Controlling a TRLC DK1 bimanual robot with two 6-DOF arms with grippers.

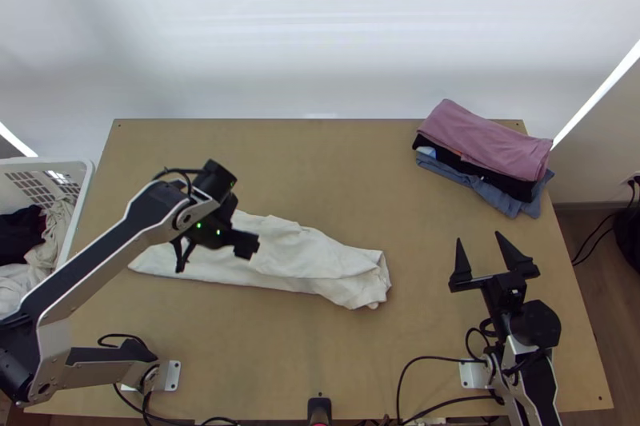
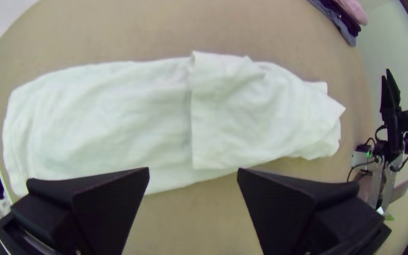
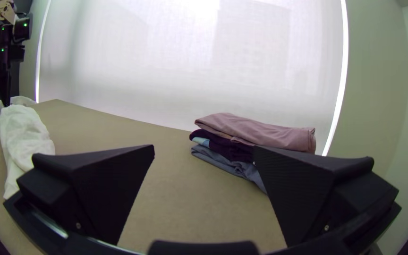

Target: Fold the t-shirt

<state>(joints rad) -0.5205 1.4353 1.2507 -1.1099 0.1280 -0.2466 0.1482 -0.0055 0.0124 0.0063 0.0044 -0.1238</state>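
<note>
Fingers apart, the left tool (image 2: 193, 171) hangs above the partly folded white t-shirt (image 2: 256, 113), likely placed for another fold; the right tool (image 1: 478, 236), also spread, leaves it room.

1. Left arm, silver-grey links, black joints (image 1: 112, 258): bent, extended inward.
2. Left gripper, flat black fingers (image 1: 214, 252): downturned, spread.
3. Matching right arm (image 1: 538, 382): near base; right gripper (image 1: 478, 237) forward, fingers apart.

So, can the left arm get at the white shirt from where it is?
Likely yes: the left gripper is open above the white shirt, with nothing visible between them, and the right gripper is well off to the side.
</note>
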